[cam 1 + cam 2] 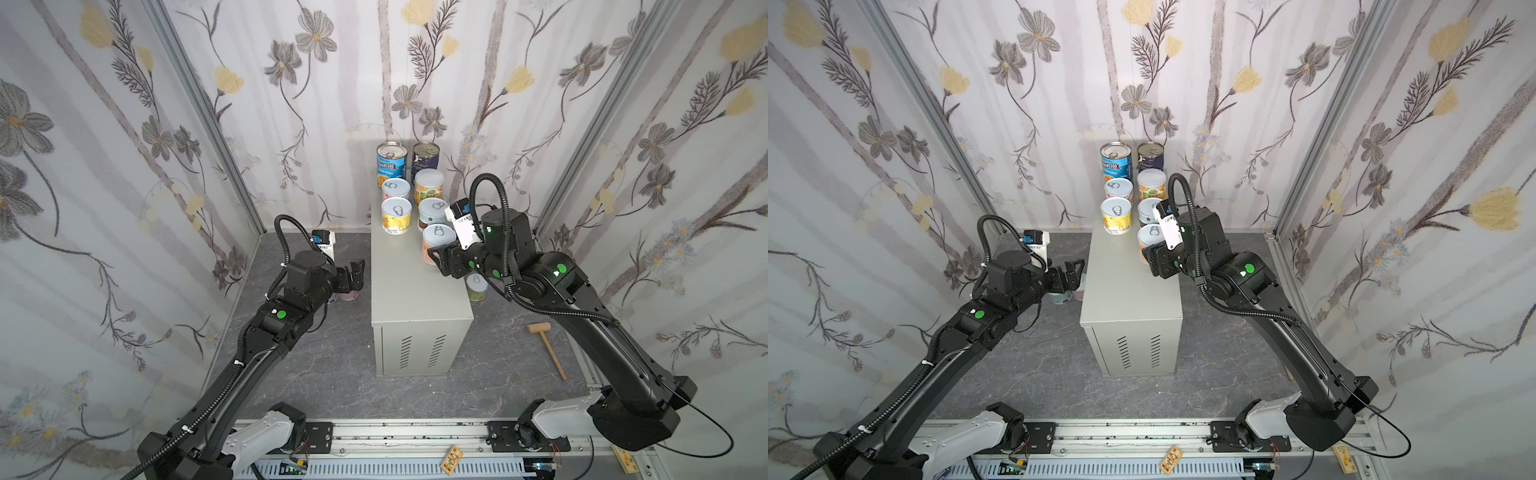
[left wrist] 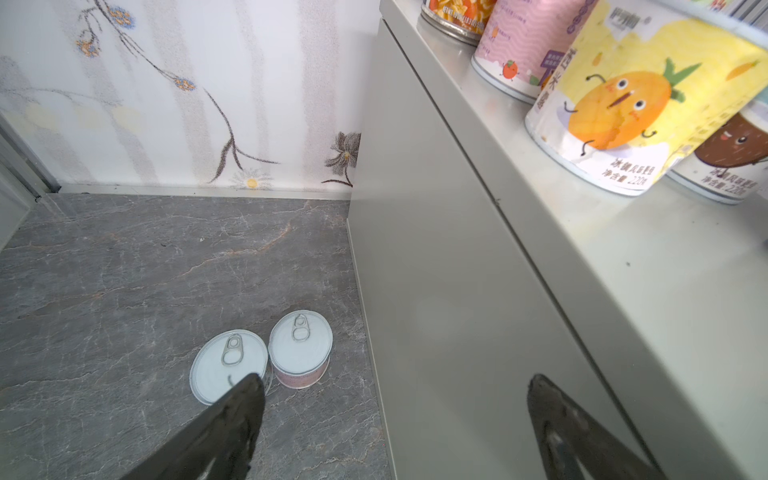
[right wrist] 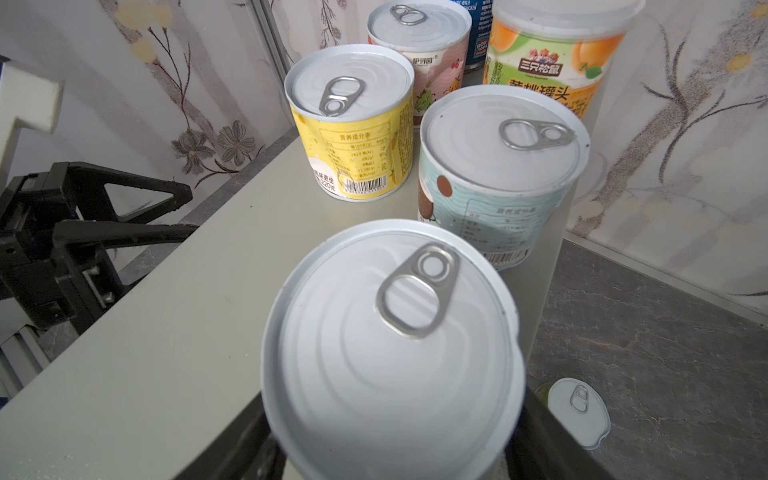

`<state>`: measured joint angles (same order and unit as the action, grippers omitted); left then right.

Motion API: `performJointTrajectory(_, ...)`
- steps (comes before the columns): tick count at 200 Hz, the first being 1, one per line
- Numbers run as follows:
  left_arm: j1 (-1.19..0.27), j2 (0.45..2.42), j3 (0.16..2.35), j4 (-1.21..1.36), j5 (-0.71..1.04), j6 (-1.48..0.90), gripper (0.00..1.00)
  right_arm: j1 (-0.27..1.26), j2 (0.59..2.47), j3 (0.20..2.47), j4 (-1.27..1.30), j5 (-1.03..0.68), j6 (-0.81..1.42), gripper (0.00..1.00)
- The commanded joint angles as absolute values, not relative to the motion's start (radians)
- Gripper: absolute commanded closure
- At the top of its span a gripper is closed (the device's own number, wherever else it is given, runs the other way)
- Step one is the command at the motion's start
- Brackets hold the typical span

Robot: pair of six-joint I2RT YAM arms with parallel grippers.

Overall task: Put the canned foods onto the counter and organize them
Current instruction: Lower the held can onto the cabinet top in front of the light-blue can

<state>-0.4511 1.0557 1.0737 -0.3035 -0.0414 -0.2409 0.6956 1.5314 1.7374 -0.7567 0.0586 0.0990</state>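
My right gripper (image 1: 439,258) is clenched around a short white-lidded pull-tab can with a peach label (image 3: 390,353), at the right edge of the beige-grey metal cabinet's tabletop (image 1: 409,291). My left gripper (image 1: 356,276) hangs released beyond the left edge, jaws spread wide.

The glossy black left arm (image 1: 232,374) and right arm (image 1: 611,345) carry round green dots (image 1: 281,314) on their joints, ribbed black cable conduit (image 1: 504,216) fastened by white zip ties (image 1: 237,363), pale grey base links (image 1: 257,434), white wrist cameras (image 1: 464,227) and black triangular jaws.
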Motion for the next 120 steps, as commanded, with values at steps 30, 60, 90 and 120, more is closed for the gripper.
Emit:
performJointTrajectory(30, -0.451, 1.060, 1.085, -0.285, -0.044, -0.252, 0.00, 0.697, 1.516, 1.723, -0.704, 0.049, 0.088, 0.26)
performJointTrajectory(60, -0.450, 1.060, 1.084, -0.288, -0.044, -0.255, 0.00, 0.697, 1.526, 1.721, -0.706, 0.043, 0.085, 0.25)
performJointTrajectory(90, -0.451, 1.057, 1.085, -0.293, -0.051, -0.253, 0.00, 0.696, 1.523, 1.721, -0.700, 0.059, 0.086, 0.25)
performJointTrajectory(120, -0.451, 1.055, 1.082, -0.292, -0.056, -0.255, 0.00, 0.698, 1.522, 1.718, -0.699, 0.065, 0.086, 0.24)
